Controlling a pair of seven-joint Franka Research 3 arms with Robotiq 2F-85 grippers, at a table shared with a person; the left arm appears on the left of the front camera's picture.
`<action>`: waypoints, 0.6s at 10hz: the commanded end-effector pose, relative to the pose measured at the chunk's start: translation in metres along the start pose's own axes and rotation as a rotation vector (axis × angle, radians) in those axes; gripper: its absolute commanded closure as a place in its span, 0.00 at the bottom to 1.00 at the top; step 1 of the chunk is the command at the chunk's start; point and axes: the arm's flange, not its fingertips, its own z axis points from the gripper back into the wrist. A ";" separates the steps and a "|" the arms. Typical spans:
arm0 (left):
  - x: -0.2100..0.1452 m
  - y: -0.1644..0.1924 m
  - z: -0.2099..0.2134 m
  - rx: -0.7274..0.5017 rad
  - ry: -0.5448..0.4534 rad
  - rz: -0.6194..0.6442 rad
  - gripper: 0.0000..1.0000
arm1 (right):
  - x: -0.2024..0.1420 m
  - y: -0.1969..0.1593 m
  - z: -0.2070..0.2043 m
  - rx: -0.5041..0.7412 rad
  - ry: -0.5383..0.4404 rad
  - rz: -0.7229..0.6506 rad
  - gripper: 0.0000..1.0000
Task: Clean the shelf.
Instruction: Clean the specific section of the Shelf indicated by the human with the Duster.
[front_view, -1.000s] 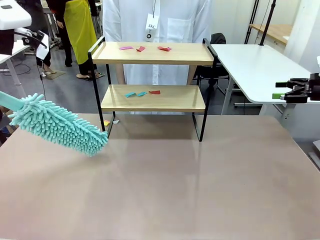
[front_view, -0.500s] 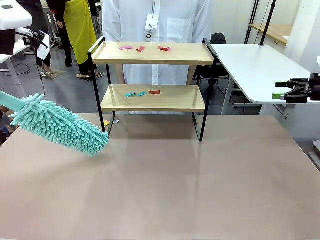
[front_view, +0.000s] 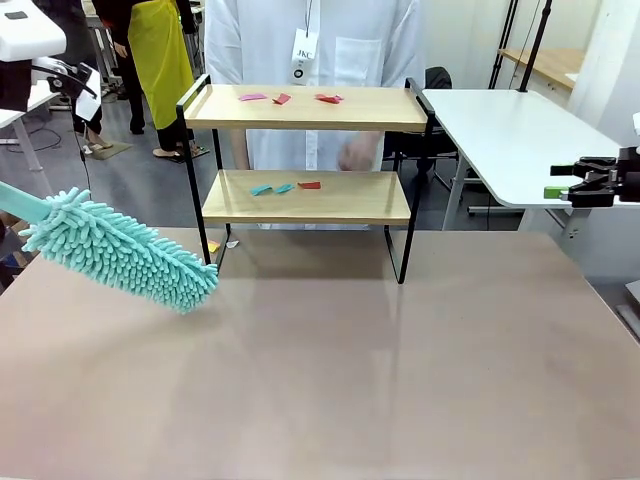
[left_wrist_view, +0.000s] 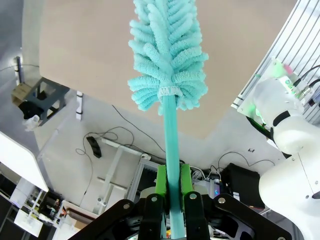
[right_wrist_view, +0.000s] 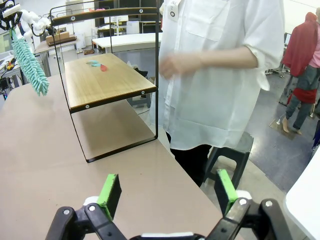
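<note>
The shelf (front_view: 310, 107) stands at the table's far middle, two wooden boards in a black frame. Small red, pink and teal scraps (front_view: 285, 186) lie on both boards. My left gripper (left_wrist_view: 171, 192) is shut on the teal handle of a fluffy duster (left_wrist_view: 167, 55). The duster head (front_view: 120, 250) hangs over the table's left side, its tip just left of the shelf's front left leg. My right gripper (right_wrist_view: 165, 192) is open and holds nothing, off the table's right edge (front_view: 580, 184). In the right wrist view the shelf (right_wrist_view: 107, 82) and the duster (right_wrist_view: 27, 62) show farther off.
A person in a white shirt (front_view: 320, 50) stands behind the shelf, one hand (front_view: 357, 152) showing between the boards. A white table (front_view: 510, 130) stands at the right. A small yellow scrap (front_view: 213, 246) lies by the shelf's left leg.
The person's hand has come into view behind the shelf, between the two boards. The duster has barely shifted. The right gripper has stayed put.
</note>
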 end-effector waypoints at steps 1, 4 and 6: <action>-0.003 -0.002 -0.003 -0.003 -0.027 0.001 0.87 | 0.004 0.000 0.000 -0.001 0.008 -0.001 0.00; -0.003 -0.002 -0.003 -0.003 -0.027 0.001 0.87 | 0.004 0.000 0.000 -0.001 0.008 -0.001 0.00; -0.003 -0.002 -0.003 -0.003 -0.027 0.001 0.87 | 0.004 0.000 0.000 -0.001 0.008 -0.001 0.00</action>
